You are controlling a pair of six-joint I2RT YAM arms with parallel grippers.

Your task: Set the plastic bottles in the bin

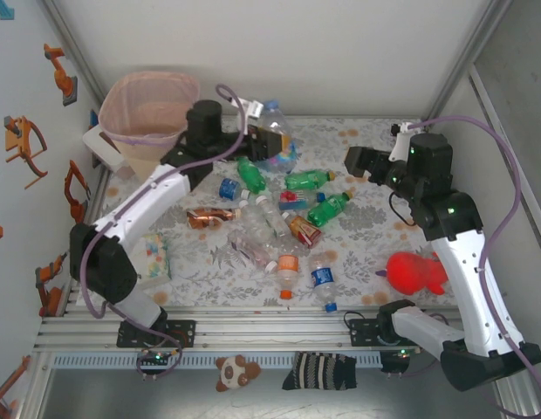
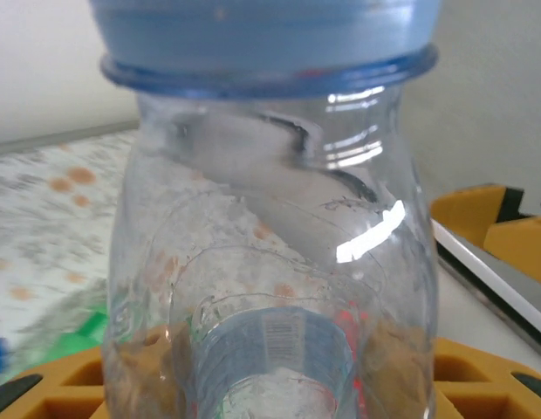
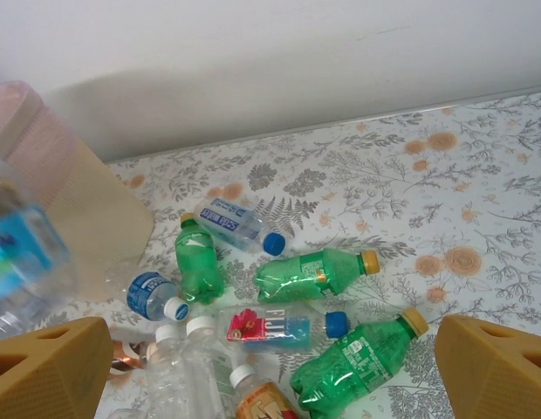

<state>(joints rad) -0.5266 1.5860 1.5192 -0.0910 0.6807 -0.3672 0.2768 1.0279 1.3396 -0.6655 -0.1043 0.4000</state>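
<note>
In the left wrist view, the clear bottle (image 2: 270, 244) between the left gripper's fingers (image 2: 52, 393) overruns the picture at 12 and 6 o'clock, its blue far end (image 2: 262, 35) sliced off. A green smear (image 2: 78, 336) at 8 o'clock is too blurred to name.

In the right wrist view, that bottle (image 3: 22, 253) is a blur cut off at 9 o'clock. The bin (image 3: 44, 148) runs off at 10 o'clock. A copper bottle (image 3: 122, 353) is mostly hidden behind the right gripper's finger (image 3: 44, 371) at 8 o'clock.

From above, the dotted white box (image 1: 155, 255) lies partly under the left arm (image 1: 140, 209).
</note>
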